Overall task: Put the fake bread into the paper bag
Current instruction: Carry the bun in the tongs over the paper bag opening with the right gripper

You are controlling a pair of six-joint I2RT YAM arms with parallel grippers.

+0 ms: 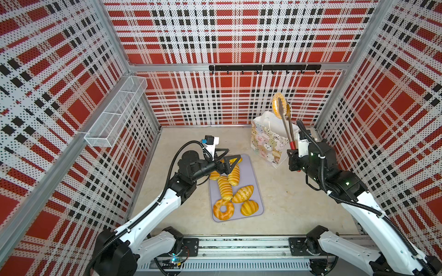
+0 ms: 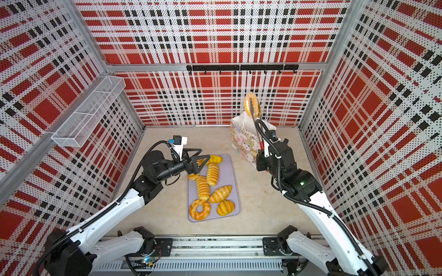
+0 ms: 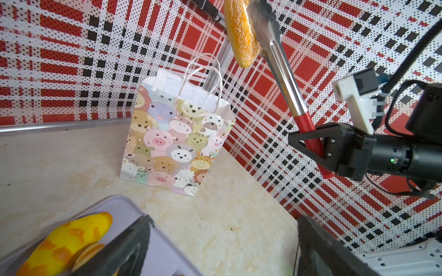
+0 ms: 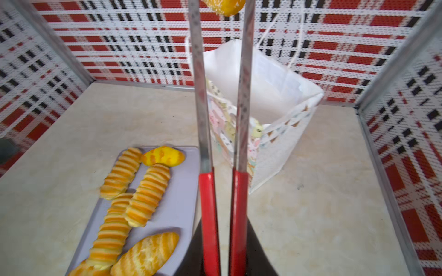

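A speckled golden oval toy bread (image 1: 279, 105) is pinched between the tips of long steel tongs with red handles (image 1: 285, 126), at the end farthest from the right claw (image 1: 293, 155). That claw is clamped on the red handles and holds the tongs pointing steeply up and away from itself, so the speckled bread hangs well above it. The bread is also higher than the rim of the tall white paper bag printed with pastel cartoon animals (image 1: 267, 143). The bag stands upright on the pale counter (image 1: 299, 203), just ahead of the right claw, mouth open and thin white cord handles (image 3: 203, 71) raised. In the right wrist view the tongs' arms (image 4: 201, 107) cross in front of the bag's white inside (image 4: 275, 90). Whether the bread is straight over the mouth cannot be told.

The other glossy golden breads lie on a flat lavender-grey tray (image 1: 253, 176), off to the right claw's side and under the left claw (image 1: 234, 153). The left claw has its fingers wide apart, holds nothing, and hovers high over the tray's far end. A blotchy yellow roll (image 3: 67, 241) lies below one finger (image 3: 129, 246). Back from the left claw lie two ridged long rolls (image 1: 225, 187), a pointed scored roll (image 1: 242, 194), a ring doughnut (image 1: 223, 209) and a round scored bun (image 1: 249, 208).
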